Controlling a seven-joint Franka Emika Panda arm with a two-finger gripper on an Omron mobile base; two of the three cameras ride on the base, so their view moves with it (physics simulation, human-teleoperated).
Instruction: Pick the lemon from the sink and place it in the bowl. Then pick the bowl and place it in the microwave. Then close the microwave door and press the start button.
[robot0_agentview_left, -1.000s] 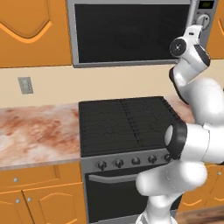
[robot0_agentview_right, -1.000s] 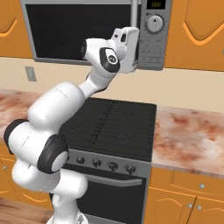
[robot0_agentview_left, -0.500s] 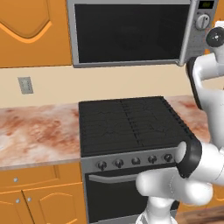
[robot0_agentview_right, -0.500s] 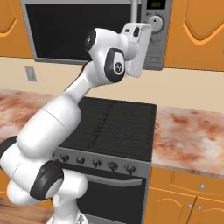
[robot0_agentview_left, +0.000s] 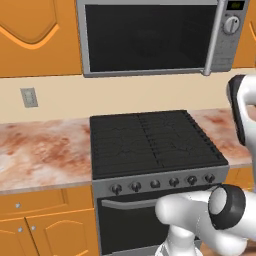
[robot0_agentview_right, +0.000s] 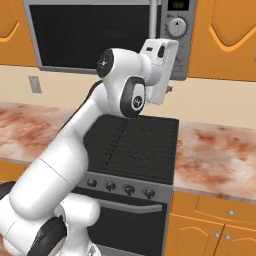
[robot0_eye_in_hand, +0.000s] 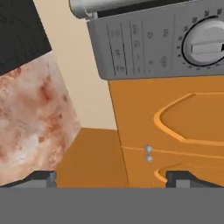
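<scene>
Left base view, from the left: orange wall cupboard (robot0_agentview_left: 35, 35) cut off at the top and left edges; small outlet plate (robot0_agentview_left: 29, 97) on the cream wall; reddish marbled counter (robot0_agentview_left: 42, 150) running off the left edge. Centre: black stove (robot0_agentview_left: 152, 145) with a row of knobs along its front. Above it, the microwave (robot0_agentview_left: 155, 37), top edge cut off, mounted between the cupboards over the stove. The microwave door (robot0_agentview_left: 147, 37) shut flush, wide dark glass window in a steel frame, long vertical silver bar handle (robot0_agentview_left: 214, 37) on its right side; interior too dark to make out through the glass. Right of the handle, control panel with green display (robot0_agentview_left: 235, 5) and round knob (robot0_agentview_left: 231, 24). Arm cropped at the right edge.

Right base view: same door and handle partly hidden behind the raised arm; hand (robot0_agentview_right: 160, 70) up just in front of the lower part of the control panel, below the knob. Fingers hidden behind the white hand body.

Hand view, rolled: stove corner and counter at left, cream wall, bar handle end (robot0_eye_in_hand: 87, 8) at top, grey panel with knob (robot0_eye_in_hand: 208, 43) cut off at right, orange cupboard door (robot0_eye_in_hand: 175, 131) below. Gripper (robot0_eye_in_hand: 111, 178): two dark tips at the bottom set wide apart, nothing between them.
</scene>
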